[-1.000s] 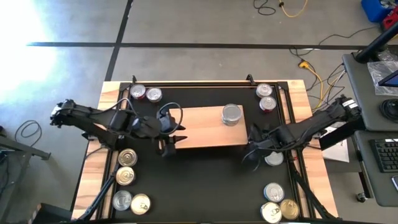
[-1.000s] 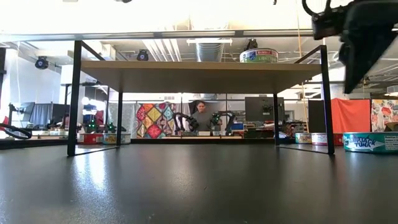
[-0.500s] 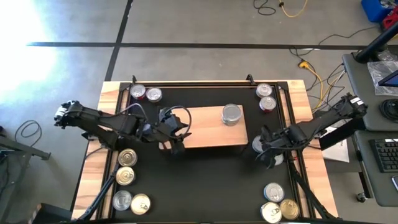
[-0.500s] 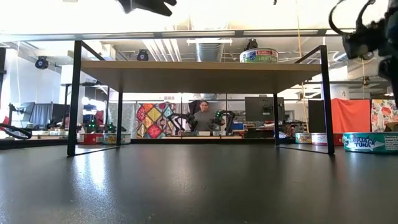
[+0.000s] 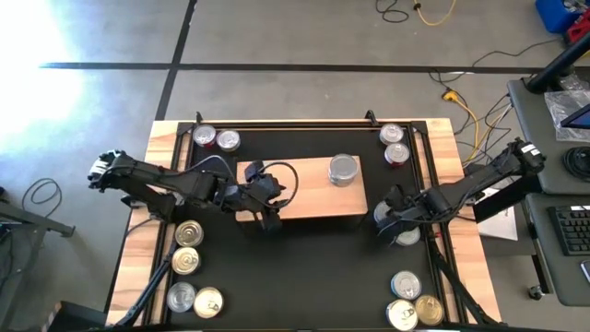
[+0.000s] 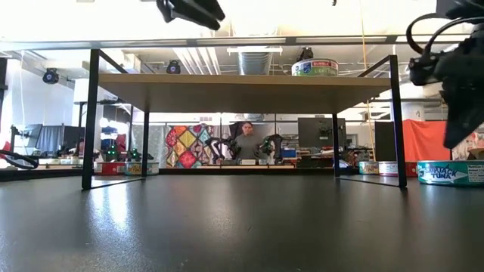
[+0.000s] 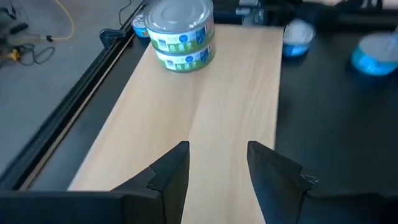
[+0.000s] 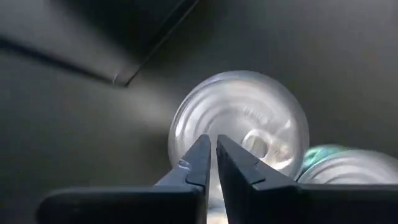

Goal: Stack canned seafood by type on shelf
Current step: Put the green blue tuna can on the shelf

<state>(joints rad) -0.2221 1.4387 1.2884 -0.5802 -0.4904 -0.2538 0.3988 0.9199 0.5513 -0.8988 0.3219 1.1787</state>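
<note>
My right gripper hangs pinched together, empty, above a tin beside the shelf; it must reopen to grab. Left gripper, part-open and empty, hovers over the shelf.

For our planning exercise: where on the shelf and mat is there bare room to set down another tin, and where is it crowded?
The shelf is bare except for the stacked tins at its far right corner; the left pincer hangs over its left part. The black mat in front is bare between the left tin cluster and the right one. The corners are crowded.
</note>
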